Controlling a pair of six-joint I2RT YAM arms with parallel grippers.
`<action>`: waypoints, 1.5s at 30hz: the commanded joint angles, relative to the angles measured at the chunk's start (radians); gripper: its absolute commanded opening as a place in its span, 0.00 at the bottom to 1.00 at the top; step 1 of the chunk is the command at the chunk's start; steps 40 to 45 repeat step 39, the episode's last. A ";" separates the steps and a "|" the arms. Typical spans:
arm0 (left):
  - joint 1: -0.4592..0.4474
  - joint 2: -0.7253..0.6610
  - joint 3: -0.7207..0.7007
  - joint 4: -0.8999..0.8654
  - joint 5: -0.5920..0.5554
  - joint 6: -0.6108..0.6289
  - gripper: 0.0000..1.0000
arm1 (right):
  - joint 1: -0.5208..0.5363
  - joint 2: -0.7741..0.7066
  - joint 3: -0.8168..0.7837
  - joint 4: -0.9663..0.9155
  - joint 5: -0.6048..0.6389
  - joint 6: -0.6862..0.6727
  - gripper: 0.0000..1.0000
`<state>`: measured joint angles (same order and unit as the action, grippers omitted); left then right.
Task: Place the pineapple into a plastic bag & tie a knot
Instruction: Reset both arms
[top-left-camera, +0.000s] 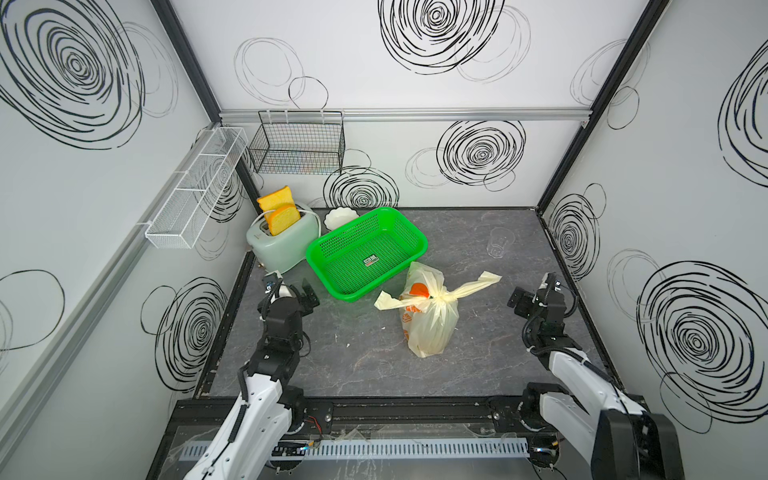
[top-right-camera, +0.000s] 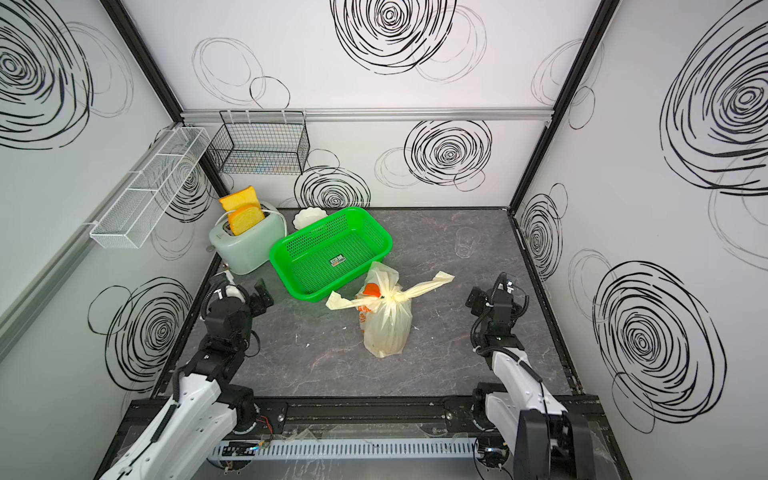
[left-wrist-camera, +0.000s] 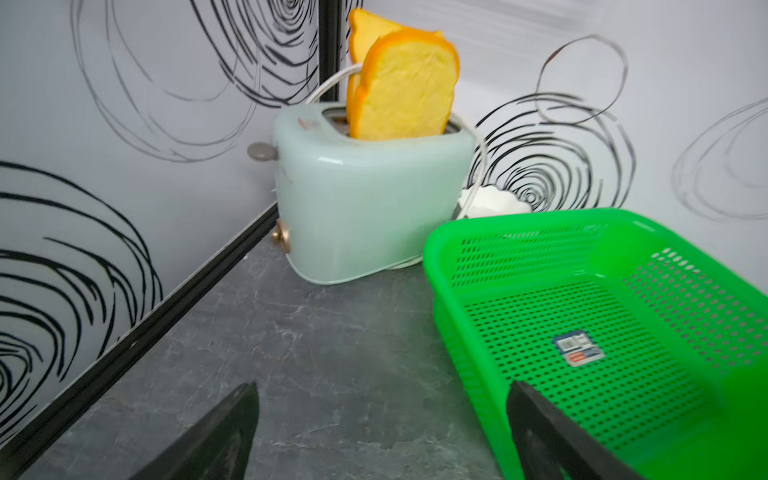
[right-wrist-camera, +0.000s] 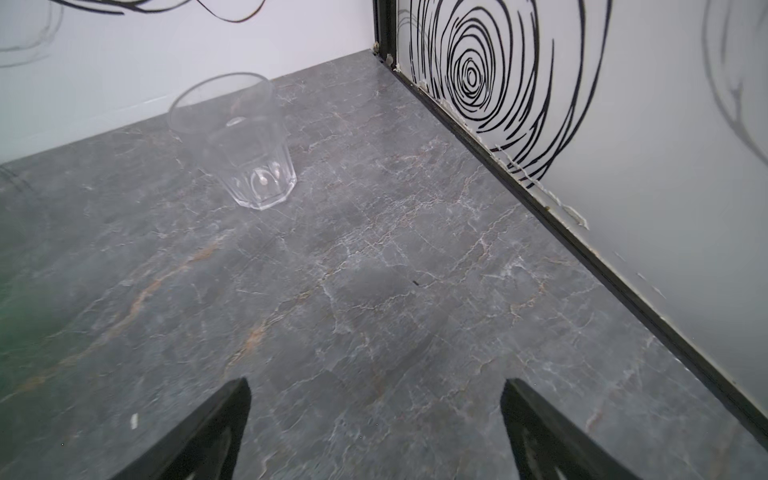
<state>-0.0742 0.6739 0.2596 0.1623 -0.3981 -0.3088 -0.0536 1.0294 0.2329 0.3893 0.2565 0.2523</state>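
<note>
Plastic bag (top-left-camera: 430, 328) stands upright near the middle of the table (top-left-camera: 365, 357), just beside the near corner of the green basket (top-left-camera: 353, 274); whether the two touch cannot be told. Its knot (top-left-camera: 440, 297) sits on top, with two loose ends sticking out sideways. The contents cannot be made out through the film. At far left, the toaster (top-left-camera: 282, 245) holds two bread slices (top-left-camera: 282, 216), and a white dish (top-left-camera: 340, 217) lies behind the basket. The left gripper (left-wrist-camera: 380, 395) hangs in front of the toaster with its jaws spread wide and nothing between them, well apart from the bag. The basket lies behind the space between this gripper and the bag. To the right, a clear glass (top-left-camera: 498, 243) stands alone near the back. The right gripper (right-wrist-camera: 376, 386) is likewise spread wide and empty, well apart from the bag. The bag and knot appear only in both top views. The left wrist view shows the toaster's knob (left-wrist-camera: 281, 236) and the basket's label (left-wrist-camera: 578, 348); the right wrist view shows the glass and bare table.
</note>
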 joint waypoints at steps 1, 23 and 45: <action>0.045 0.079 -0.086 0.371 0.125 0.135 0.97 | -0.052 0.153 -0.052 0.506 -0.152 -0.090 0.99; 0.004 0.793 -0.057 1.133 0.268 0.301 0.97 | -0.009 0.493 -0.037 0.903 -0.365 -0.216 0.99; 0.017 0.790 -0.045 1.103 0.320 0.306 0.97 | 0.040 0.487 -0.022 0.864 -0.271 -0.243 0.99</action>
